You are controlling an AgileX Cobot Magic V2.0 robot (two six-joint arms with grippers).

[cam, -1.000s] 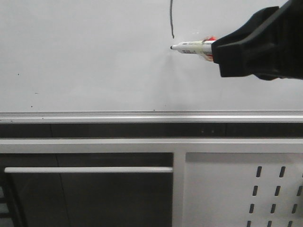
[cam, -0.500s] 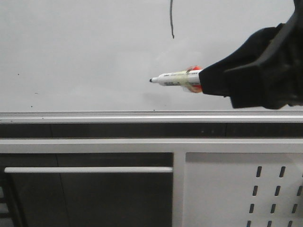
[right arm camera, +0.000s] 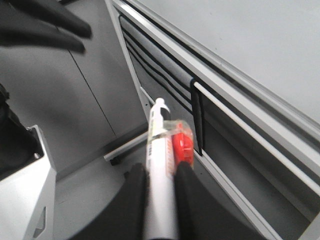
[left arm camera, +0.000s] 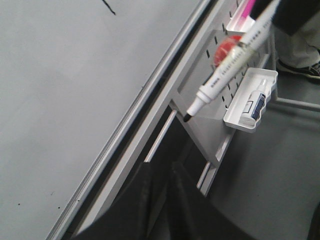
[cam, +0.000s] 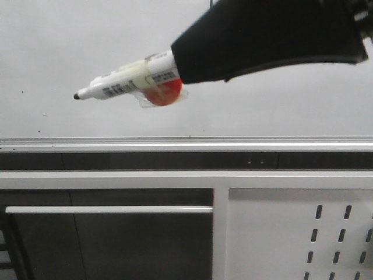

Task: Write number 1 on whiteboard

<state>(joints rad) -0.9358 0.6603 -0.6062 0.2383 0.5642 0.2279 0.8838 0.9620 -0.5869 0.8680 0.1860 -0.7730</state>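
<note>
Whiteboard behind, tray holding possibly eraser bottle

You have a white marker with black tip, barcode print and red patch; pale grey whiteboard; black gripper; white slotted panel.

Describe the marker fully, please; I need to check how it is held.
The marker is a white barrel with printed black text and a barcode, ending in a small black tip, cap off. A red round piece is strapped to its side under clear tape. The right gripper is shut on its rear end, fingers either side of the barrel. It lies nearly level, tip slightly lowered, pointing to the robot's left in front of the whiteboard. The tip looks clear of the board.
</note>
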